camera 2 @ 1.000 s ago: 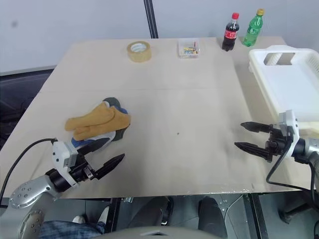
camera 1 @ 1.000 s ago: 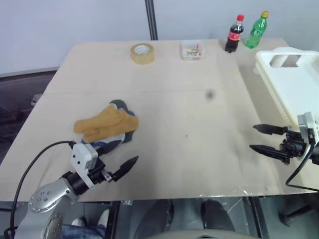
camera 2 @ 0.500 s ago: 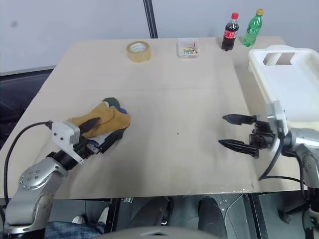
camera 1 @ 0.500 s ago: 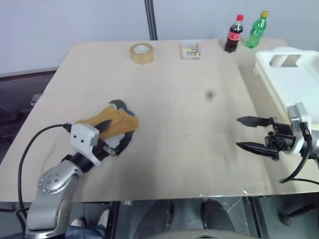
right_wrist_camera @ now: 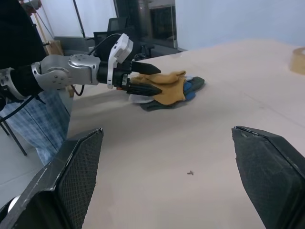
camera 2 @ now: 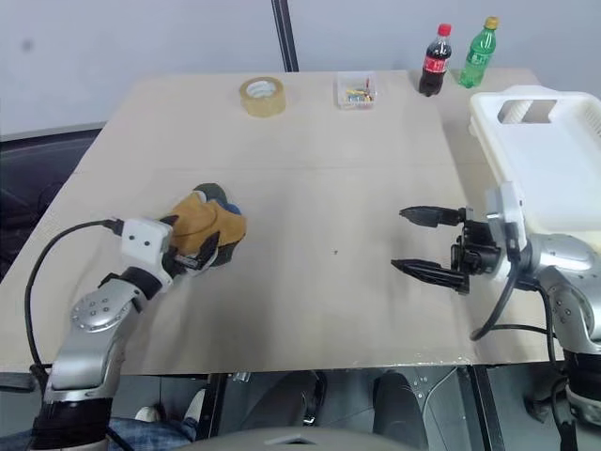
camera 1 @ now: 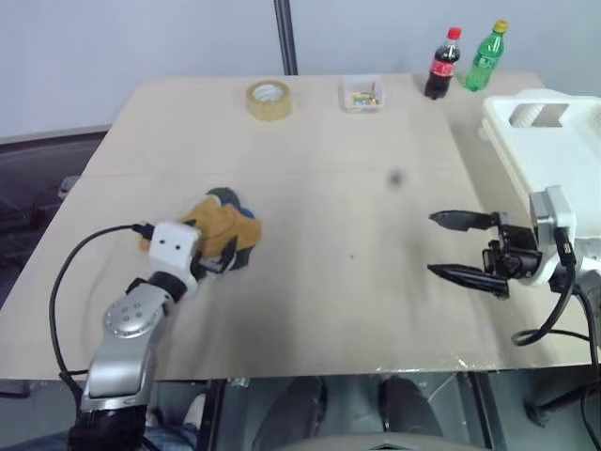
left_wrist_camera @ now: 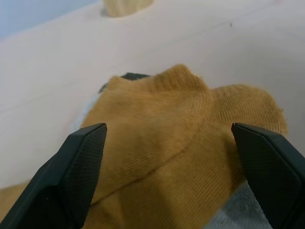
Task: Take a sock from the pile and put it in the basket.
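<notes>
Nothing held yet: my left claw (camera 2: 199, 256) stands spread around the sock (camera 2: 202, 225) atop the pile (camera 2: 223, 230), near the bench's left edge. Right claw (camera 2: 424, 242) gapes empty. Basket (camera 2: 554, 169) waits at the right edge.

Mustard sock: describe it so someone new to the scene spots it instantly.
On the table, look to the near left, where a small pile of socks lies. The mustard sock lies on top, between the open fingers of the left gripper. The socks under it are grey, blue and dark.
</notes>
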